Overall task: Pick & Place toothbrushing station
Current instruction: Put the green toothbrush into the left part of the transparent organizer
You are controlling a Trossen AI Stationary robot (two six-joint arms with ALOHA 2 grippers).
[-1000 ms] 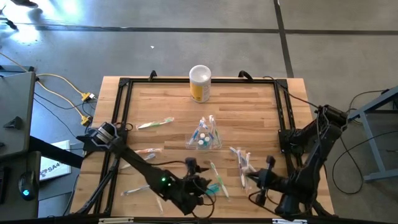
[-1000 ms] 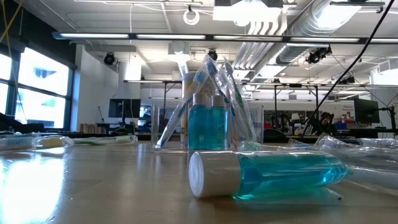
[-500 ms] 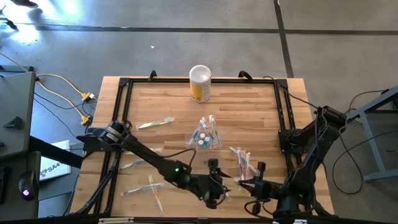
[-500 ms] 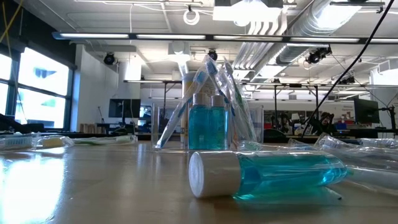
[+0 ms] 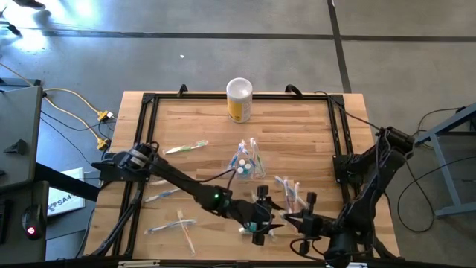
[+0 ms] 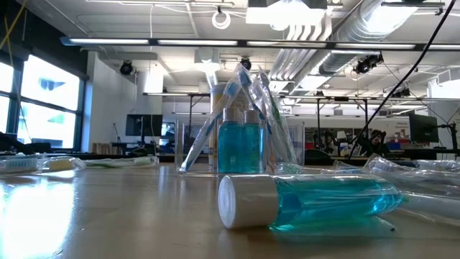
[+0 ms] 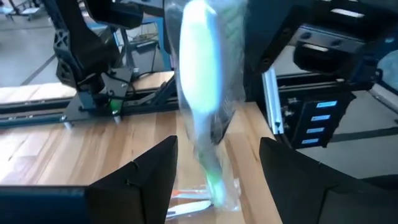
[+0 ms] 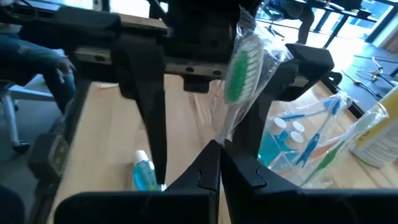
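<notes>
The toothbrushing station, a clear holder (image 5: 245, 164) with toothbrushes and teal tubes, stands mid-table; it also shows in the low view (image 6: 241, 129) and the right wrist view (image 8: 298, 143). My right gripper (image 5: 297, 222) is near the front edge, shut on a plastic-wrapped toothbrush (image 8: 239, 68) with green bristles. My left gripper (image 5: 260, 219) is open just left of it. Its fingers (image 7: 155, 180) stand on either side of that toothbrush (image 7: 202, 81), and I see no touch. A teal tube (image 6: 309, 201) lies on its side on the table below them. My right gripper pinches the upper part of the wrapped toothbrush's handle (image 8: 219, 138) between its two fingers. The toothbrush stands in the fingers, tilted, its bristle head (image 8: 241, 59) at the top, clear of the table.
A yellow canister with a white top (image 5: 239, 99) stands at the far edge. Loose wrapped toothbrushes lie on the table's left (image 5: 186, 147), front left (image 5: 178, 223) and right of centre (image 5: 290, 190). A black frame (image 5: 145, 134) runs around the tabletop.
My left gripper has gone toward the table's right edge, up to my right gripper. My right gripper has gone a little toward the left to meet it. The holder and the lying tube have stayed where they were.
</notes>
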